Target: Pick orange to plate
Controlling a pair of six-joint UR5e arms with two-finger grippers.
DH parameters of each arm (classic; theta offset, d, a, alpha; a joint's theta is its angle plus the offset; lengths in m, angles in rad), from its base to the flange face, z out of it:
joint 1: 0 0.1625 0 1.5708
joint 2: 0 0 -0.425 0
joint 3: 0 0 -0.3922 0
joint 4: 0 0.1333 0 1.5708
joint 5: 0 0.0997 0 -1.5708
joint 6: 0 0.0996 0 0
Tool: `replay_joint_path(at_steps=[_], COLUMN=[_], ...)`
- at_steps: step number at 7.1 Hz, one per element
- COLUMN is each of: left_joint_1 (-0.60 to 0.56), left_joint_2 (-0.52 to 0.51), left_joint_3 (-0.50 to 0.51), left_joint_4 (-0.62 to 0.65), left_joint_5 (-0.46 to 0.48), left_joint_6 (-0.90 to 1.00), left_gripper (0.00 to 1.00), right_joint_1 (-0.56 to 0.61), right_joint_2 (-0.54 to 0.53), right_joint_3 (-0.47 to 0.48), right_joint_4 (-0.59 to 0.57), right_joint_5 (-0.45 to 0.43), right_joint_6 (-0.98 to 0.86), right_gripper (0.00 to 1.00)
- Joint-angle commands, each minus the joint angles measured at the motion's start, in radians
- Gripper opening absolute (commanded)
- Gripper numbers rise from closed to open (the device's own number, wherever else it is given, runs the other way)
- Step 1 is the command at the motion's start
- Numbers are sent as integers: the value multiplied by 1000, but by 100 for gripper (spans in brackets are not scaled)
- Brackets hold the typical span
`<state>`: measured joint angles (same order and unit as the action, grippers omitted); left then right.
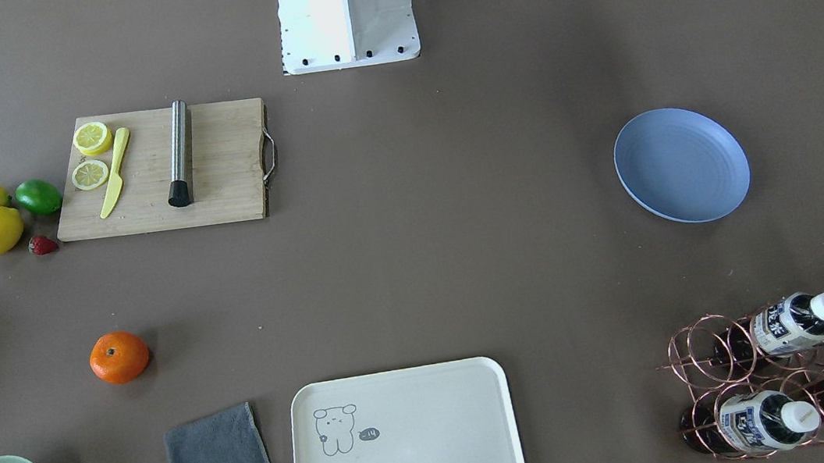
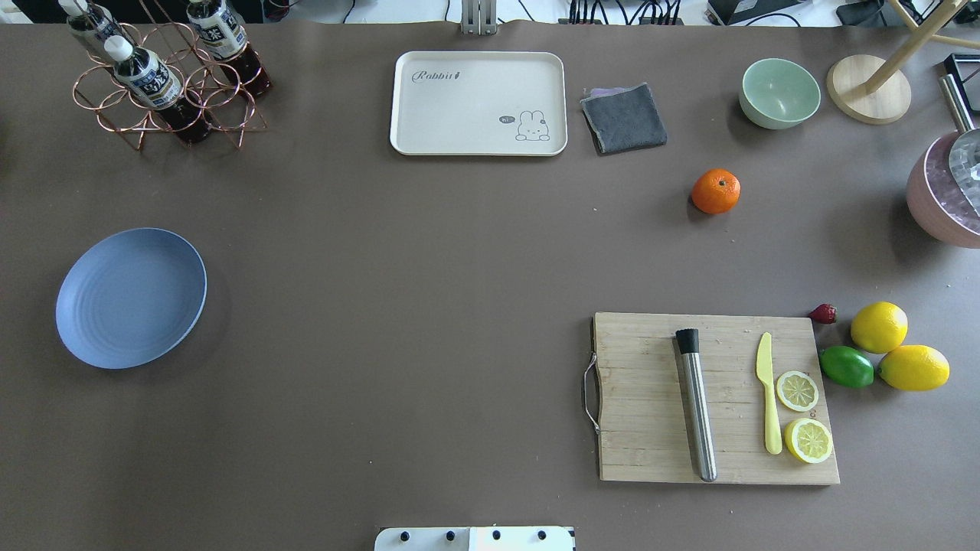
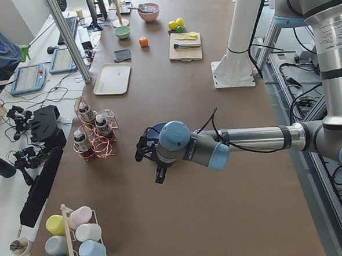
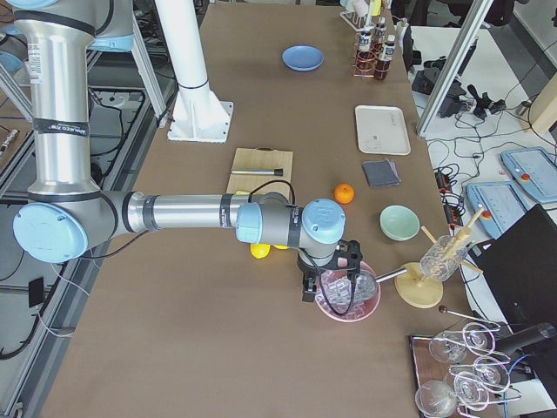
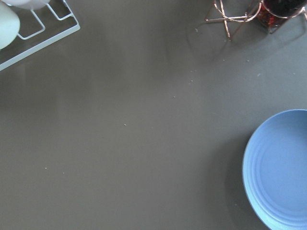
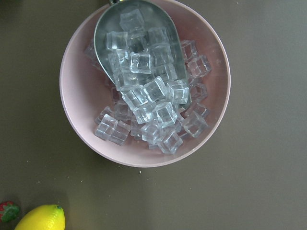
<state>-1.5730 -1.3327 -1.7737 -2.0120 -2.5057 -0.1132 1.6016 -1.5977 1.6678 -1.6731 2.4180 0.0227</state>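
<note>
The orange (image 2: 716, 191) lies on the brown table between the grey cloth and the cutting board, also seen in the front view (image 1: 119, 357). Far across the table, nothing lies on the periwinkle plate (image 2: 131, 297), whose edge fills the lower right of the left wrist view (image 5: 280, 167). My left gripper (image 3: 145, 154) hangs above the table close to the plate. My right gripper (image 4: 329, 280) hovers over a pink bowl of ice, well away from the orange (image 4: 345, 193). Both grippers show only in the side views, and both are open.
A cutting board (image 2: 716, 398) carries a steel rod, a yellow knife and lemon slices, with lemons (image 2: 879, 327), a lime and a strawberry beside it. A cream tray (image 2: 478, 103), a grey cloth (image 2: 624, 117), a green bowl (image 2: 779, 92), a bottle rack (image 2: 164, 76) and the pink ice bowl (image 6: 144, 81) ring the table.
</note>
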Motion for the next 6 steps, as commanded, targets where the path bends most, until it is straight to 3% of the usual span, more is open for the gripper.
replay_joint_path(at_steps=[1, 2, 4, 6], left_joint_1=[14, 25, 94, 262], left_joint_2=[-55, -75, -68, -82], left_joint_3=[2, 6, 64, 80], left_joint_4=[-39, -66, -172, -244], left_joint_5=[-16, -31, -22, 112], left_joint_6=[-88, -196, -244, -444], left_gripper=[98, 98, 99, 98], right_joint_1=[0, -2, -64, -150], right_joint_2=[7, 1, 19, 42], right_joint_3=[13, 10, 13, 52], right_joint_4=[80, 248, 303, 311], right_joint_5=[23, 7, -2, -51], right_joint_6=[-9, 0, 110, 275], right_gripper=[100, 100, 100, 100])
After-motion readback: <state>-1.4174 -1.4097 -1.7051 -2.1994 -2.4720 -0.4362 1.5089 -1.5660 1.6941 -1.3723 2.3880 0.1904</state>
